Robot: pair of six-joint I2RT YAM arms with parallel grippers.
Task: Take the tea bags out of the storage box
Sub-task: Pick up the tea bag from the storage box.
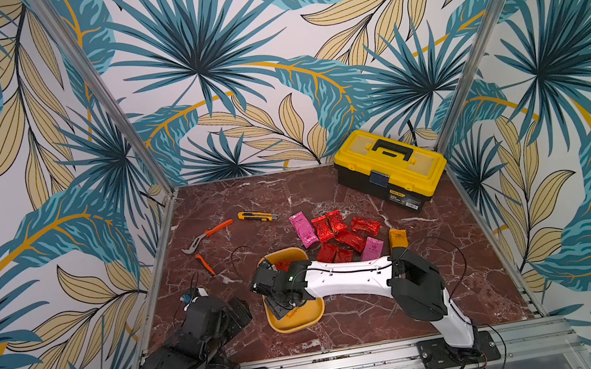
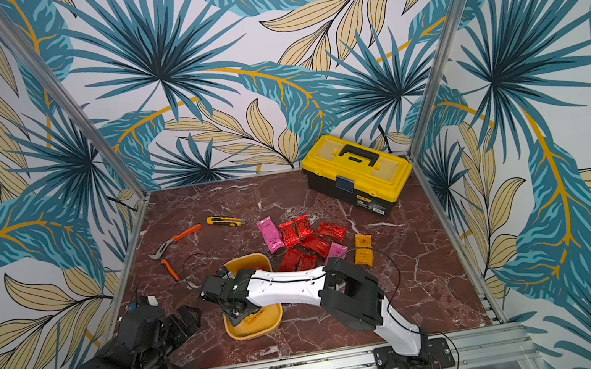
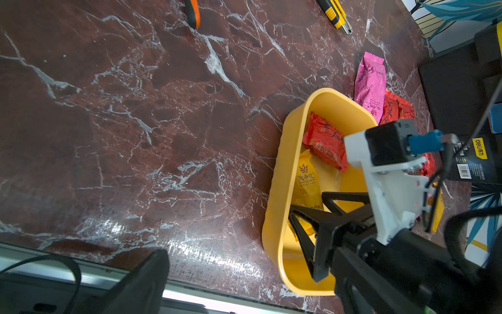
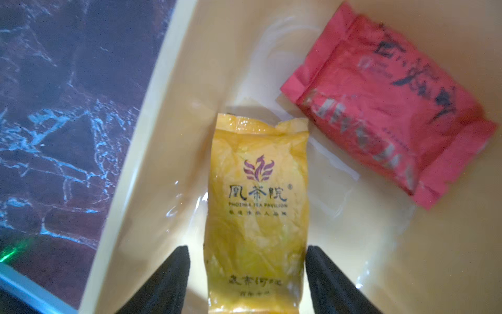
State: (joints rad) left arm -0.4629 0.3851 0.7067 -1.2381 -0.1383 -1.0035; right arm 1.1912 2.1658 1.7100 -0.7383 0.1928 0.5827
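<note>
**Box** [image 1: 296, 328]: front-middle of table [image 1: 349, 329], upright, no lid, right arm stretched across it in both top views.

**Bags out of box:** nine, in a loose cluster on the table just behind the box and to its right. Six red [image 1: 351, 240], two pink [image 1: 303, 230], one orange [image 1: 398, 238]. Several overlapping.

**Bags in box:** two seen.
- Orange bag [image 4: 258, 206]: flat on the box floor, lengthwise beside one long wall [image 4: 152, 136].
- Red bag [image 4: 380, 117]: flat, askew, near the orange bag but apart from it.
- Part of the floor hidden under the right claw in every view, so no telling whether anything more lies there.

**Right claw** [image 4: 247, 261]: down inside the box, fingers [image 4: 173, 277] spread to either side of the orange bag's near end. Bag between them, not yet pinched. One finger right at the foil's edge, contact uncertain.

**Left claw** [image 1: 242, 312]: at the table's left front, well apart from the box, spread wide, empty.

**Progress, as judged:** mostly done, nine of eleven visible bags out.
- Step in hand: pickup of the orange bag.
- Left to do: close, lift, set down with the cluster, then the same for the red bag, then a look at the hidden floor.

**Not counted:** toolbox [image 1: 391, 166], knife [image 1: 255, 216], pliers [image 1: 207, 235].
</note>
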